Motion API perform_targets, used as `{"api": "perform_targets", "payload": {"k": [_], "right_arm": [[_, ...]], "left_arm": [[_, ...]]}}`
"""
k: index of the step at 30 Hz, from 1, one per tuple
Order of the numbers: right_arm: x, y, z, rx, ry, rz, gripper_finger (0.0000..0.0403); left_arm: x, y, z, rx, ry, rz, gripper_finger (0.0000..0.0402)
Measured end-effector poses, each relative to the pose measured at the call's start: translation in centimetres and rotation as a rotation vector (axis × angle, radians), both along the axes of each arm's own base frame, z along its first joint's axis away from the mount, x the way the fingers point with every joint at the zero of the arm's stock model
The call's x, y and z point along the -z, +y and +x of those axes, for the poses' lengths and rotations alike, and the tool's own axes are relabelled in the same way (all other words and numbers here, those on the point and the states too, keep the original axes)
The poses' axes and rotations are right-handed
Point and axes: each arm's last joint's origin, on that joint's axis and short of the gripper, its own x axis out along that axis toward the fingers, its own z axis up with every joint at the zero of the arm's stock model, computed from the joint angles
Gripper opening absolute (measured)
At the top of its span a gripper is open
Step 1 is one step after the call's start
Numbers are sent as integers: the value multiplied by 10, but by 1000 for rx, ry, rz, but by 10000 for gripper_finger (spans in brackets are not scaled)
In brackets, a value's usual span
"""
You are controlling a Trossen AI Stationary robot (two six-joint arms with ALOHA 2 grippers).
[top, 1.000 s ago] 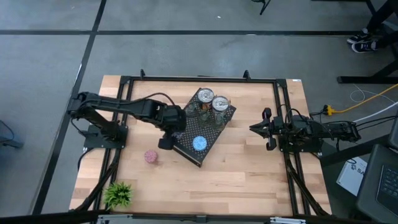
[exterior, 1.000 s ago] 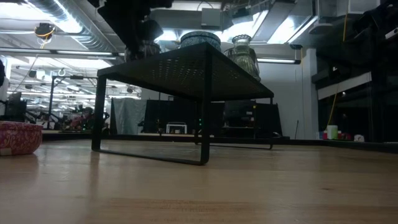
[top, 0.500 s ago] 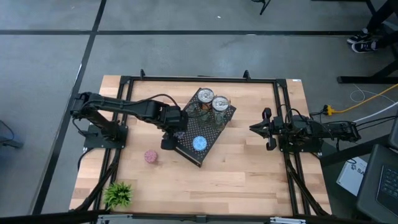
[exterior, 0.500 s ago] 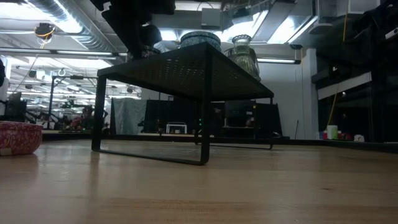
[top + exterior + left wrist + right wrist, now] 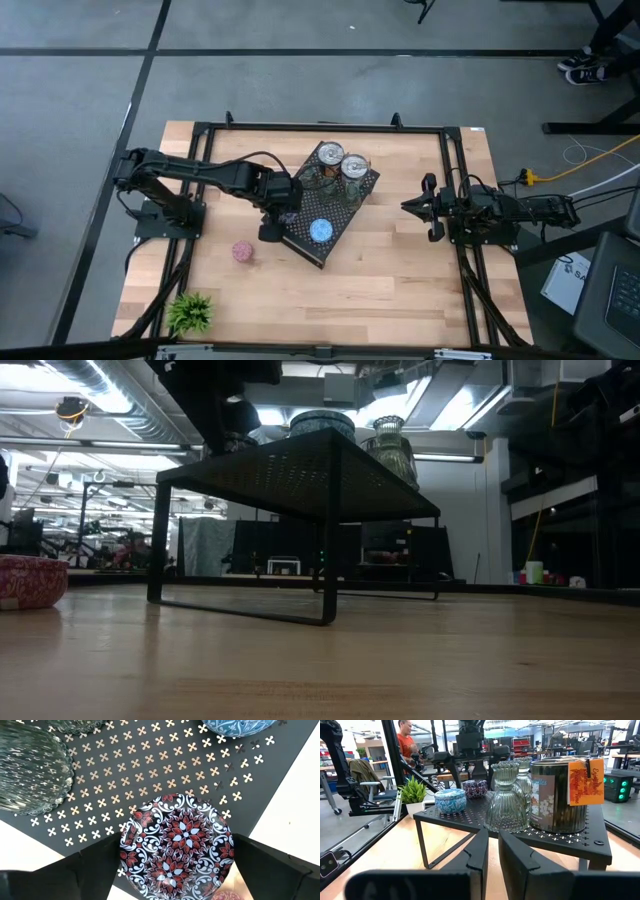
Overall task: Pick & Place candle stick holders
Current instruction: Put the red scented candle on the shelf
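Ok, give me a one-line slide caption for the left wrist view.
Left tool open astride a red-and-black patterned round holder sitting at the edge of the black perforated stand.

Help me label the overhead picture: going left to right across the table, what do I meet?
Plant → pink holder → left gripper → blue holder → right gripper.

A black perforated stand (image 5: 335, 205) sits turned at an angle near the middle of the wooden table (image 5: 400, 270), raised on thin legs. A small green plant (image 5: 190, 312) stands at the table's near left corner. In the room beyond the table, a person in an orange shirt (image 5: 409, 740) is visible.
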Motion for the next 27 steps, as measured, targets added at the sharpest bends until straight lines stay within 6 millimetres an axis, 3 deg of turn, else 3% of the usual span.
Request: {"api": "perform_targets", "payload": {"k": [6,14,19,27], "right_arm": [[0,0,0,0,0,0,48],[0,0,0,0,0,0,48],[0,0,0,0,0,0,48],[0,0,0,0,0,0,48]], "left_arm": [[-4,0,-2,-3,-2,9,372],[-30,2,-7,19,17,56,373],[-31,4,-14,21,82,120,372],[-31,7,-16,5,106,131,315]]}}
